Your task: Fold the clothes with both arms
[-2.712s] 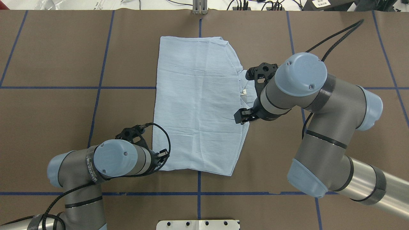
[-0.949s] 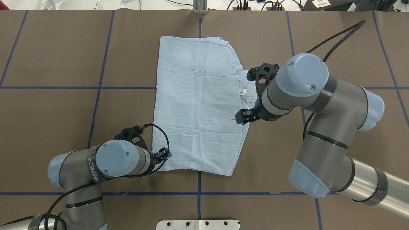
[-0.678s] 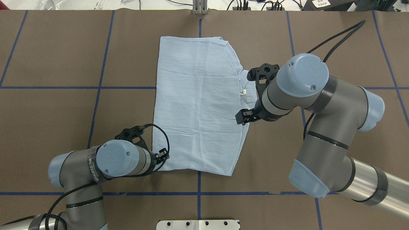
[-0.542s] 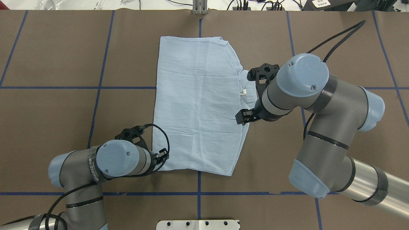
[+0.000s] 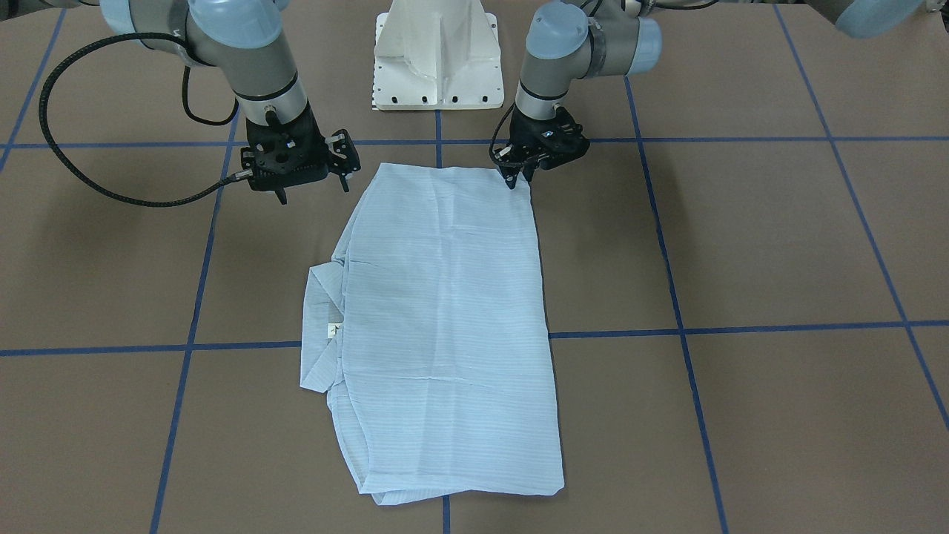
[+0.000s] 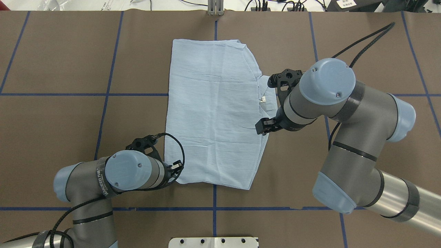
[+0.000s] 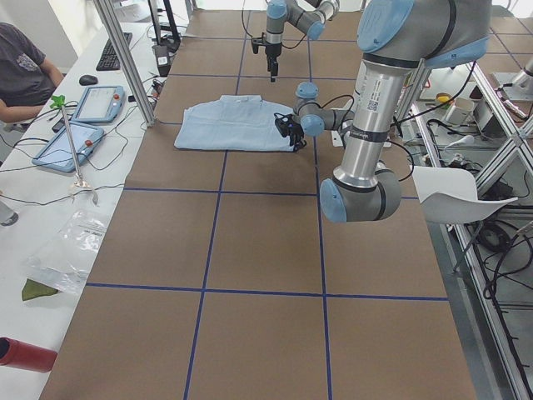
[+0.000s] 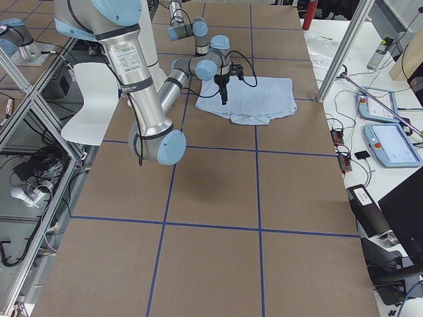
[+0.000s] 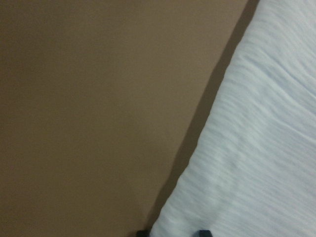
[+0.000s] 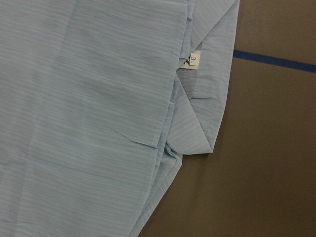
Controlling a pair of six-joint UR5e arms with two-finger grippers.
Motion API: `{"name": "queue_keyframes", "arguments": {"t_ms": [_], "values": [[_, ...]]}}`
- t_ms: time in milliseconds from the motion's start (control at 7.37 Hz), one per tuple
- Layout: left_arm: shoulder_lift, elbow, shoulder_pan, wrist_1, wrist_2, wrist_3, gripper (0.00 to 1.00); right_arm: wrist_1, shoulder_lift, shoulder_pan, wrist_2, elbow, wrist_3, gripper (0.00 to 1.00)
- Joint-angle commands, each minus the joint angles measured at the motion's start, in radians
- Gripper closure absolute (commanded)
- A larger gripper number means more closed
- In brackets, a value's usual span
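Note:
The light-blue shirt (image 5: 445,311) lies flat and folded into a long rectangle on the brown table (image 5: 741,245), also seen from overhead (image 6: 213,117). Its collar (image 5: 319,326) and neck label (image 10: 193,60) stick out on the robot's right side. My left gripper (image 5: 517,178) is low at the shirt's near-left corner. In the left wrist view its fingertips (image 9: 202,232) stand a small gap apart over the shirt's edge (image 9: 197,163). My right gripper (image 5: 311,189) hangs open and empty above the table beside the collar. Overhead, the right wrist partly hides it.
The white pedestal base (image 5: 437,59) stands at the table's near edge. Blue tape lines (image 6: 106,94) grid the brown surface. A metal bracket (image 6: 215,8) sits at the far edge. Tablets (image 7: 100,104) and an operator (image 7: 25,71) are beyond the far side.
Both arms have crept slightly to the right in the overhead view, the left wrist edging closer to the shirt's corner. The shirt has not moved.

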Motion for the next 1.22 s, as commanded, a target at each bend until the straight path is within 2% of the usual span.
{"name": "queue_keyframes", "arguments": {"t_ms": [0,136,271,407,678,814,1085], "values": [[-0.001,0.001,0.000,-0.001,0.000,0.000,0.72,0.000,-0.001,0.000,0.000,0.002,-0.001,0.00],[-0.001,0.001,-0.002,-0.001,0.000,0.000,0.72,0.000,-0.001,0.000,-0.002,0.002,-0.001,0.00],[-0.002,0.001,-0.002,-0.001,-0.002,0.000,0.81,0.000,-0.001,0.000,0.000,0.002,-0.001,0.00],[-0.004,-0.005,-0.002,-0.001,-0.002,0.000,1.00,0.000,0.001,0.000,0.000,0.005,-0.001,0.00],[-0.010,-0.022,-0.011,-0.001,-0.003,0.000,1.00,0.000,-0.004,0.000,0.021,0.013,0.008,0.00],[-0.010,-0.039,-0.012,-0.001,-0.005,0.000,1.00,0.000,-0.010,-0.003,0.026,0.023,0.086,0.00],[-0.010,-0.041,-0.014,-0.001,-0.005,0.000,1.00,0.015,-0.001,-0.080,0.017,0.039,0.396,0.00]]}}
